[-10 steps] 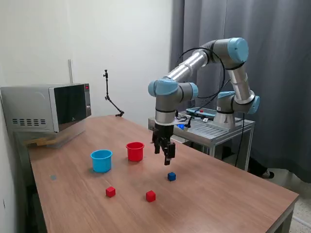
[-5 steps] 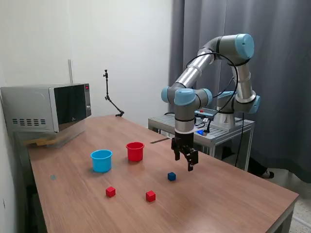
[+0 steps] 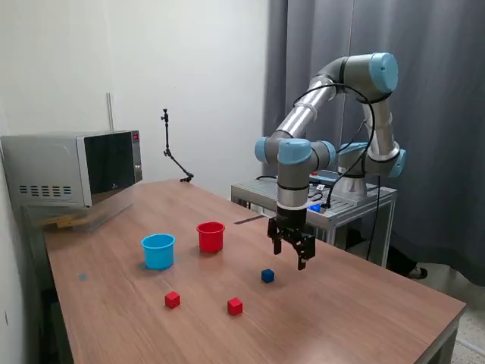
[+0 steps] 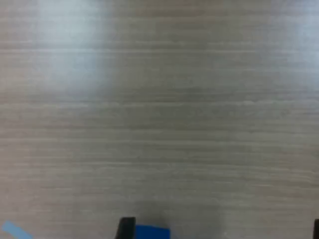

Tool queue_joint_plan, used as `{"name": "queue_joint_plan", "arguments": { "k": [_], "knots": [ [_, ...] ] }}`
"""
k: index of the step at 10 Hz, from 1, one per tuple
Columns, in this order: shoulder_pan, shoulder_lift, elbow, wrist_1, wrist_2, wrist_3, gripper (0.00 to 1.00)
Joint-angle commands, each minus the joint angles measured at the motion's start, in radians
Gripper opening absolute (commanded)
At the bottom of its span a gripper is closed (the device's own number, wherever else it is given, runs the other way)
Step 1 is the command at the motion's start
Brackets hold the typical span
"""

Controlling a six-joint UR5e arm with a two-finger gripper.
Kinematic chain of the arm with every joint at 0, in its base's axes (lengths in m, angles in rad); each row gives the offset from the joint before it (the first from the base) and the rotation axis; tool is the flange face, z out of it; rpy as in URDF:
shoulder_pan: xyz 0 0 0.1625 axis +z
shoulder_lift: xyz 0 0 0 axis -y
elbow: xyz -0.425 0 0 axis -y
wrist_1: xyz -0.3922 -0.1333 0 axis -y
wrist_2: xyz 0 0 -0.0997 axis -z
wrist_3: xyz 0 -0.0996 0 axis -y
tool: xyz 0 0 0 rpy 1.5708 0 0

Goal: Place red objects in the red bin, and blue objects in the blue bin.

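Sorting looks unfinished: a small dark blue cube (image 3: pixel 267 275) and two small red cubes (image 3: pixel 173 299) lie on the wooden counter (image 3: pixel 364 318) near the round red plastic cup (image 3: pixel 211 236). The pincer (image 3: pixel 293 253) hangs empty above; it is parted wide.

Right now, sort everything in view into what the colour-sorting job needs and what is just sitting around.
Needed for the job:
- red cup
- light blue cup
- blue cube
- two red cubes
- the hand, hanging above the table, holding nothing

Just sitting around:
- microwave
- thin black stand
- metal cart behind the table
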Motion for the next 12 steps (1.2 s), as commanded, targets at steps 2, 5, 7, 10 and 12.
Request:
{"name": "queue_joint_plan", "arguments": {
  "k": [2,5,7,10,12],
  "knots": [
    [-0.007,0.053,-0.003,-0.027,0.000,-0.008,1.00],
    [-0.025,0.062,-0.005,-0.027,0.000,-0.008,1.00],
    [-0.045,0.062,-0.014,-0.040,0.000,-0.003,1.00],
    [-0.059,0.087,-0.025,-0.056,0.001,-0.002,1.00],
    [-0.062,0.088,-0.031,-0.062,0.003,-0.002,1.00]
  ]
}}
